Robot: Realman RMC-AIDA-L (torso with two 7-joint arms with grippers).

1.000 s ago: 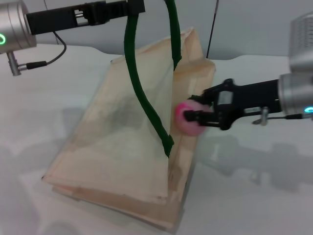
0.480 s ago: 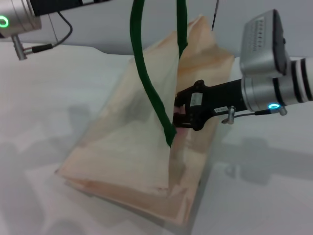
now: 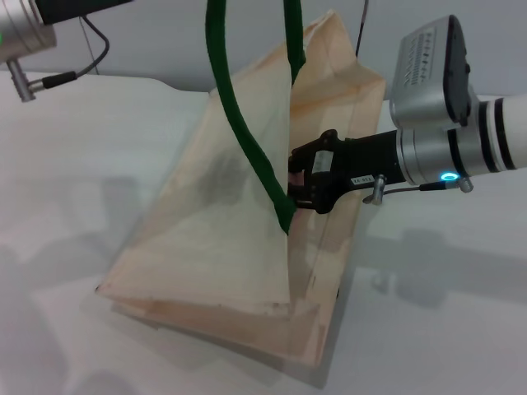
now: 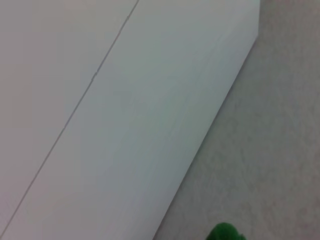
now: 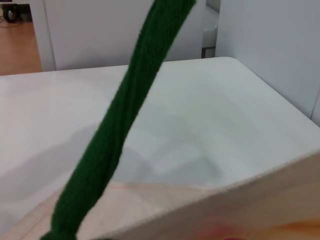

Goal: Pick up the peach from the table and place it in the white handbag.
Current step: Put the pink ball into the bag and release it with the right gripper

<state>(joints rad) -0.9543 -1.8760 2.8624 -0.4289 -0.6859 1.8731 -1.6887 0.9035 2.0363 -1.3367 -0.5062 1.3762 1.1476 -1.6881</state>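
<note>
The white handbag [image 3: 214, 239] stands tilted on the table, its dark-green handles [image 3: 247, 140] pulled up out of the top of the head view. My right gripper [image 3: 300, 183] reaches into the bag's open mouth from the right, shut on the peach. The bag's front panel hides almost all of the peach in the head view. Only a pink sliver of the peach [image 5: 220, 234] shows in the right wrist view, below the bag's rim [image 5: 225, 210] and beside a handle [image 5: 115, 140]. My left arm [image 3: 25, 25] is at the top left, and a green handle tip [image 4: 225, 234] shows in its wrist view.
The white table [image 3: 82, 123] spreads around the bag. A grey wall and a thin dark cable [image 3: 362, 25] stand behind it. The right arm's silver wrist [image 3: 436, 123] hangs over the table to the right of the bag.
My right gripper has carried the peach leftward from beside the bag's edge into its mouth, and the peach has slid behind the front panel. The left arm has lifted the handles higher.
</note>
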